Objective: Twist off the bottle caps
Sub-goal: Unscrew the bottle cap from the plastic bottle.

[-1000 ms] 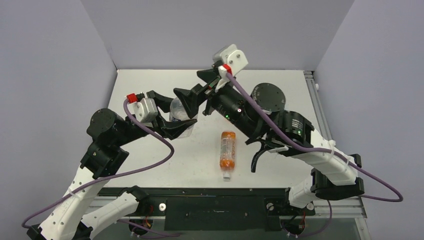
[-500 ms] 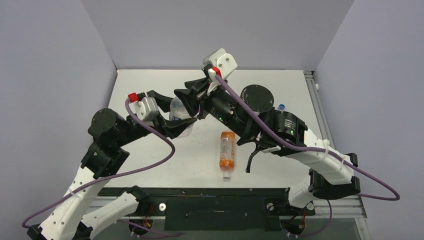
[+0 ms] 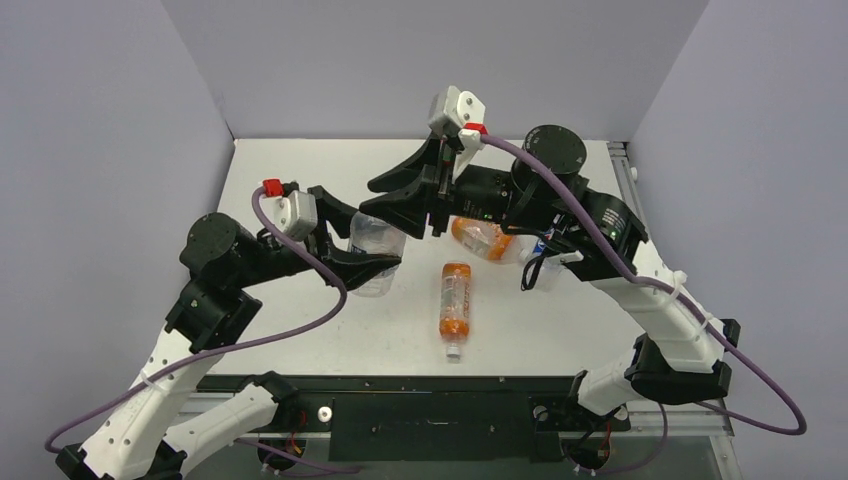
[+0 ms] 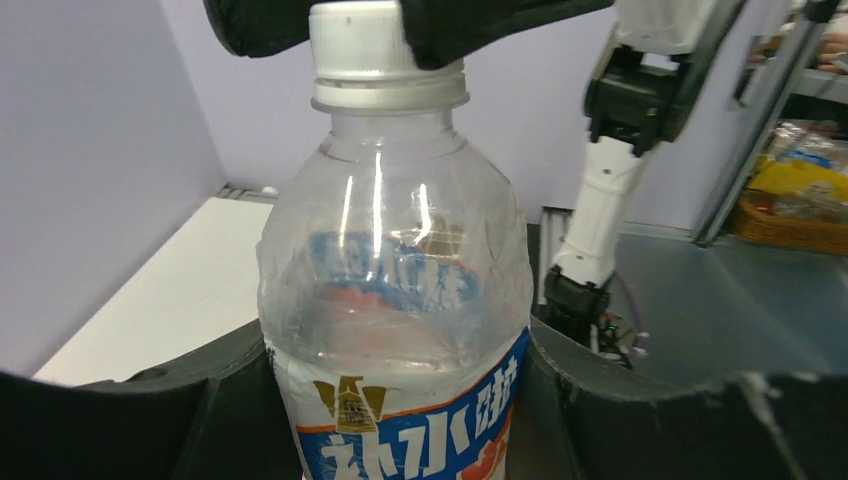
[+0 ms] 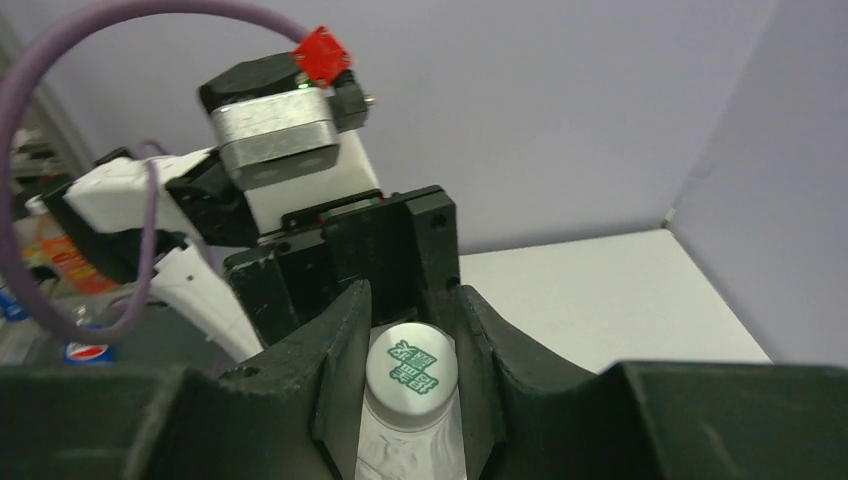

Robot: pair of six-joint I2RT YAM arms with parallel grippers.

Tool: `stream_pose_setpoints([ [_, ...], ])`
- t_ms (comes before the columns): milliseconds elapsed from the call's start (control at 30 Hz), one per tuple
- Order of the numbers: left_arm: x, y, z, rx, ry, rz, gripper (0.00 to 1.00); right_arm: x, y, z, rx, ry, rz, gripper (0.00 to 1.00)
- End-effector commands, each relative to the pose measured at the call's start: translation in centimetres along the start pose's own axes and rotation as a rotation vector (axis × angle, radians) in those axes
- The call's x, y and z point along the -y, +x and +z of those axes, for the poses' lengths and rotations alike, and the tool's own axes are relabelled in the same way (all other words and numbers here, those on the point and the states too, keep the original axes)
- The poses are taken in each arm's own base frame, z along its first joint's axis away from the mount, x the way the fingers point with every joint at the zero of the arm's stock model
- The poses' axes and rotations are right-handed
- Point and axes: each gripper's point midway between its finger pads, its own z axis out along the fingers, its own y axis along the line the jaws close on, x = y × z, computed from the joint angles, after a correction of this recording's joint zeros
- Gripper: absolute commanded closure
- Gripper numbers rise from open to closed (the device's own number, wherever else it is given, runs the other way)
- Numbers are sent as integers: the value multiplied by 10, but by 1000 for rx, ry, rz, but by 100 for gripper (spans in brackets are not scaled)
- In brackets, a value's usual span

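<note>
A clear bottle [image 4: 395,300] with a red-white-blue label stands upright between the fingers of my left gripper [image 4: 395,425], which is shut on its body. Its white bottle cap [image 5: 405,365] carries a green mark on top. My right gripper [image 5: 408,370] is shut on that cap from the side, one black finger [image 5: 340,385] pressed on each side. In the top view the left gripper [image 3: 372,252] holds the bottle [image 3: 378,240] above the table's left middle. The right gripper [image 3: 398,205] covers the cap there.
A slim orange bottle [image 3: 455,300] lies on the table's near middle, its white cap [image 3: 454,350] toward the arms. A wide orange bottle [image 3: 478,238] lies under the right arm. Another clear bottle [image 3: 545,268] sits partly hidden beside it. Purple walls enclose three sides.
My right gripper has closed on the cap and its wrist has turned, the arm swinging back and uncovering the wide orange bottle. My left gripper kept its hold and shifted slightly right.
</note>
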Motion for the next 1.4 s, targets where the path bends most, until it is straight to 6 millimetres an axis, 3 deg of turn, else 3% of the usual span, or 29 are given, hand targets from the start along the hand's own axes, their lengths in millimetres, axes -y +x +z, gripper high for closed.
stream_pose_setpoints([
  [0, 39, -41, -8, 82, 158, -20, 100, -70, -33, -42, 82, -427, -62, 100],
  [133, 46, -46, -9, 84, 197, -46, 100, -90, -42, -58, 168, -577, -72, 100],
  [167, 48, -47, -9, 84, 207, -46, 100, -93, -52, -62, 213, -594, -68, 100],
  [200, 49, -48, -9, 85, 209, -51, 100, -92, -49, -65, 217, -608, -59, 100],
  [233, 50, -49, -9, 86, 213, -52, 100, -94, -59, -70, 255, -614, -61, 100],
  [333, 51, -48, -10, 87, 217, -48, 100, -79, -56, -64, 258, -557, -41, 100],
  [400, 47, -47, -9, 90, 199, -36, 100, -57, -63, -56, 278, -417, -19, 78],
  [433, 44, -44, -9, 85, 184, -36, 100, -48, -65, -56, 284, -349, -14, 49],
  [467, 37, -43, -8, 89, 151, -13, 100, -26, -73, -52, 316, -209, 8, 36],
  [500, 33, -40, -8, 83, 127, -6, 100, -18, -77, -55, 330, -143, 14, 25],
  [533, 22, -38, -7, 87, 72, 37, 100, 4, -82, -55, 355, -1, 37, 21],
  [567, 16, -35, -7, 82, 42, 56, 100, 6, -83, -57, 352, 46, 44, 21],
  [600, 2, -33, -8, 86, -30, 103, 100, 21, -85, -58, 361, 154, 62, 21],
  [633, -7, -31, -9, 82, -70, 145, 100, 18, -82, -56, 334, 175, 63, 20],
  [667, -19, -30, -11, 82, -139, 160, 100, 30, -71, -55, 284, 264, 66, 20],
  [767, -43, -26, -16, 61, -250, 264, 100, 39, -60, -41, 206, 397, 91, 19],
  [800, -49, -24, -18, 56, -287, 279, 100, 40, -42, -28, 140, 415, 93, 19],
  [833, -52, -25, -19, 57, -301, 313, 100, 45, -48, -31, 152, 455, 97, 19],
  [867, -57, -23, -21, 53, -326, 322, 100, 44, -41, -23, 129, 459, 100, 18],
  [1100, -64, -18, -25, 39, -364, 368, 100, 35, -27, 3, 111, 455, 92, 20],
  [1300, -64, -17, -24, 36, -360, 356, 100, 32, -32, 8, 142, 440, 94, 40],
  [1367, -64, -17, -23, 39, -359, 348, 100, 34, -28, 9, 133, 446, 94, 42],
])
